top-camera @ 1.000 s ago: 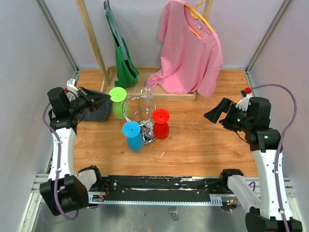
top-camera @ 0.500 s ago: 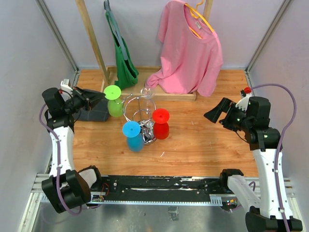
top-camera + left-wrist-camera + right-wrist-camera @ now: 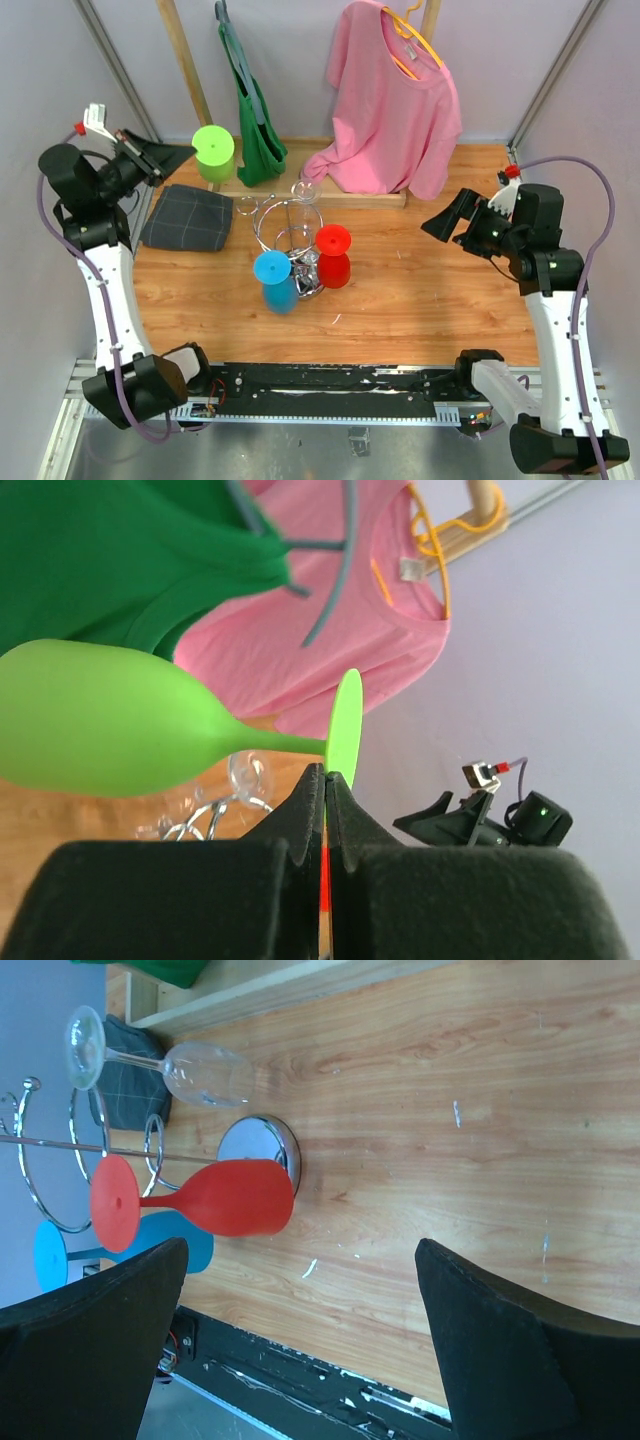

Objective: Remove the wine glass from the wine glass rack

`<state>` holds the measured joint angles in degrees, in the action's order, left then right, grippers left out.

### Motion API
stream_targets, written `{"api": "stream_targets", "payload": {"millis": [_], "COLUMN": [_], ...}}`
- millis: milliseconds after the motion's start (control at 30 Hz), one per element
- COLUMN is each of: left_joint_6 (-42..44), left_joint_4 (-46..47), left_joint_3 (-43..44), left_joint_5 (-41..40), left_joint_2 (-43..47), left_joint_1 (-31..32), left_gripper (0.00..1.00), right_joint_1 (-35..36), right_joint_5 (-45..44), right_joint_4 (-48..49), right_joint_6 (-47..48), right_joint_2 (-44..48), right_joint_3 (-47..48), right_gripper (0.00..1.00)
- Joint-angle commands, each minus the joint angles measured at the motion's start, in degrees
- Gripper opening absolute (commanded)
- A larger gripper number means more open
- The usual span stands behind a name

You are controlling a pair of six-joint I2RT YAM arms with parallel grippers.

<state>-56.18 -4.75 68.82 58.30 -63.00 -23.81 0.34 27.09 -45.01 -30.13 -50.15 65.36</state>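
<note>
My left gripper [image 3: 183,153] pinches the foot of the green wine glass [image 3: 214,150], held high near the left wall and clear of the rack [image 3: 288,228]. The green shirt [image 3: 256,125] hangs just beside it. My right gripper [image 3: 442,224] hovers with fingers spread over open table [image 3: 420,290]. The red glass [image 3: 333,256] and blue glass [image 3: 276,281] half hide the rack's base.

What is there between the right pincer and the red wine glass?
Nothing but bare wooden table: the top view shows no object on the stretch between the open right pincer and the red wine glass.
</note>
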Motion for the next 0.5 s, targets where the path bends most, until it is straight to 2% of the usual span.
{"api": "stream_targets", "payload": {"millis": [0,200,467], "left_joint_6": [-1.2,4.79,22.9], "left_joint_4": [7.13,6.8,-4.22], "left_joint_3": [9.59,21.24,32.12], "left_joint_5": [1.86,0.29,-7.44], "left_joint_2": [-3.11,-6.13,-8.15], "left_joint_1": [1.54,12.2,28.68], "left_gripper": [0.0,0.0,0.0], "right_joint_1": [0.1,0.1,0.1], "right_joint_5": [2.86,4.69,7.32], "right_joint_4": [0.44,1.03,-0.24], "right_joint_6": [2.51,1.73,0.35], "right_joint_2": [-2.55,-4.71,-7.97], "right_joint_3": [5.04,9.73,19.86], "right_gripper": [0.99,0.99,0.99]}}
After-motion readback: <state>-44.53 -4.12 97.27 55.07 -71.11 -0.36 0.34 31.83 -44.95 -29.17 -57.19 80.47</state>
